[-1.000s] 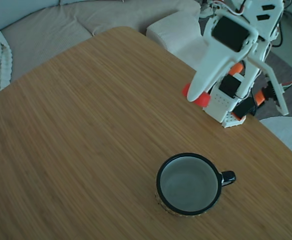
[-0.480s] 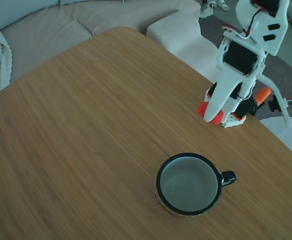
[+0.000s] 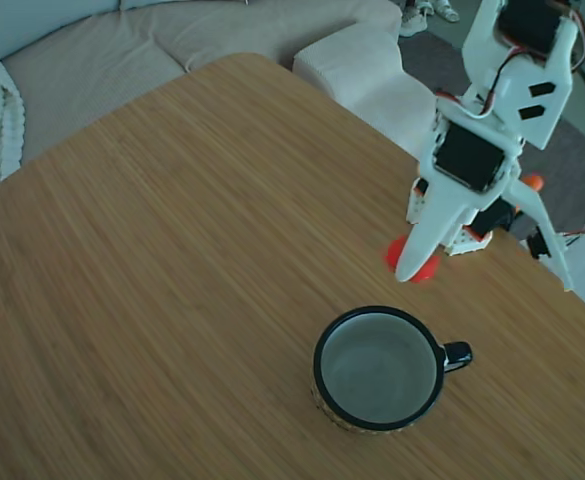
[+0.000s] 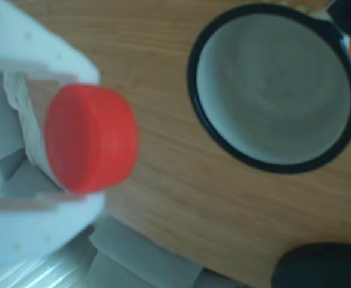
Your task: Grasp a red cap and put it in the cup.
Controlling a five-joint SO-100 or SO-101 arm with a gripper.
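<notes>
Cup [image 3: 378, 368] first, biggest task item: wide round mug, black rim, black handle pointing right in fixed view, pale grey-white inside, yellowish patterned band at base. Upright on wooden table [image 3: 172, 250], lower centre-right. In other view [image 4: 275, 87] fills upper right, nothing inside. White arm [image 3: 492, 120] above table's right edge, angled down toward cup. Gripper [image 3: 412, 262] w/ white fingers [image 4: 25, 54] pinching red cap [image 4: 90, 139]: small, bright red, short cylinder, smooth flat top, rounded edge, far smaller than mug mouth. Cap [image 3: 412, 258] just above-right of cup rim in fixed view, beside it, not over mouth. Lifted off table: yes.
</notes>
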